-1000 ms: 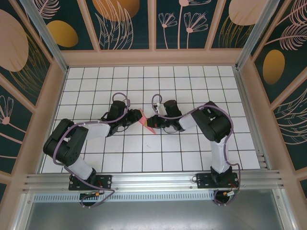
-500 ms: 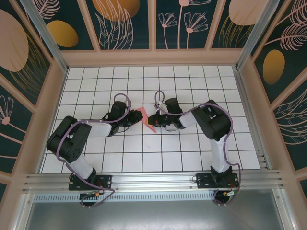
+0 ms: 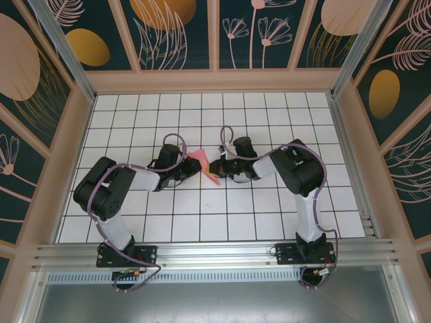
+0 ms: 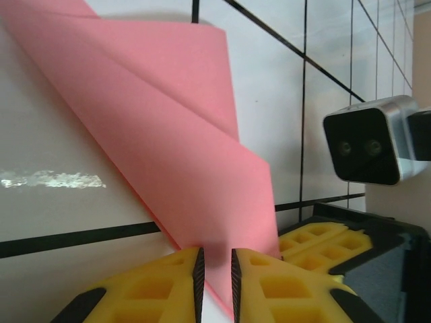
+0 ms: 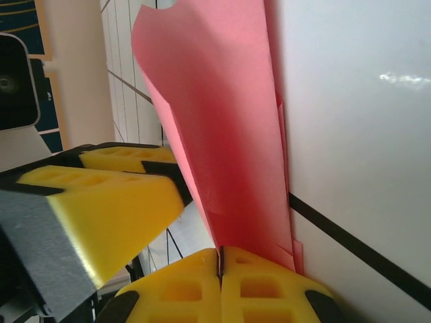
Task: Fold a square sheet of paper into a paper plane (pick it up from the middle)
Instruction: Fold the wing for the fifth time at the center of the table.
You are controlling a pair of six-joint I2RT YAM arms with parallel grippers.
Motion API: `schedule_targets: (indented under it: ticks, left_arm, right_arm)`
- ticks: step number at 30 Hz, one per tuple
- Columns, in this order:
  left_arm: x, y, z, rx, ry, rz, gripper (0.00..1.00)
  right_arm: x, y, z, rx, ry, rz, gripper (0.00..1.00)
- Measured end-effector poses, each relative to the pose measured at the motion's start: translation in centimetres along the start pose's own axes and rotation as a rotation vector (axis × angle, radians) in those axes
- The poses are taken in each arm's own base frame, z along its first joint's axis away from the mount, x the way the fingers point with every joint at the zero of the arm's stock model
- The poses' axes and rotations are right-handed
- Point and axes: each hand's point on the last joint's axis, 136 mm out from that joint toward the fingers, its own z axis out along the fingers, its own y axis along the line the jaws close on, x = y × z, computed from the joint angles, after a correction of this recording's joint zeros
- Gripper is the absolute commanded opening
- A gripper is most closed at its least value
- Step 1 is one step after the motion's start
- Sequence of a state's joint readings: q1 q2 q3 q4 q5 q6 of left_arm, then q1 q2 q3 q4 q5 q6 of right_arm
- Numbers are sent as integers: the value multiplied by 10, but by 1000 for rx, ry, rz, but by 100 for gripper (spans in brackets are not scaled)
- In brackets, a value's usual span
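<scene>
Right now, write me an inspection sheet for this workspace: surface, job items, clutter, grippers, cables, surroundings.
Surface: white grid-tiled table, bare around the arms.
Job's things: folded pink paper, partly folded with layered creases, raised at the table's middle between both grippers.
Clutter: nothing seen.
Grippers: left gripper nearly closed, a narrow gap around the paper's edge; right gripper shut on the paper's lower edge.
Cables: purple cables loop along both arms, apart from the paper.
Surroundings: floral wall panels on three sides; aluminium rail at the near edge.
</scene>
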State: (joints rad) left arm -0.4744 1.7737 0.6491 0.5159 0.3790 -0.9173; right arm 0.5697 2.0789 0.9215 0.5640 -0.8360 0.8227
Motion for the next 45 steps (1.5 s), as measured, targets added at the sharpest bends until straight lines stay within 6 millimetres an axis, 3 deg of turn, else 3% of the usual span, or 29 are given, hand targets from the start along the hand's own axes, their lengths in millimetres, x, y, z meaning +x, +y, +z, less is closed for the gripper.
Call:
schedule_targets:
  ticks: [16,24,33,45]
  left_arm:
    - [-2,-3,4,5,-1,4,19]
    - [-16,-30,-12,74,-55,45,18]
    - [-6,-6,5,6,-5,13,17]
    - [-12,5,12,-77,-9,-5,17]
  right_arm:
    - [0,-1,1,7,17,24,0]
    - [0,-1,1,7,22,27,0]
    - [0,-2,1,4,26,29,0]
    - [0,-2,1,10,35,19,0]
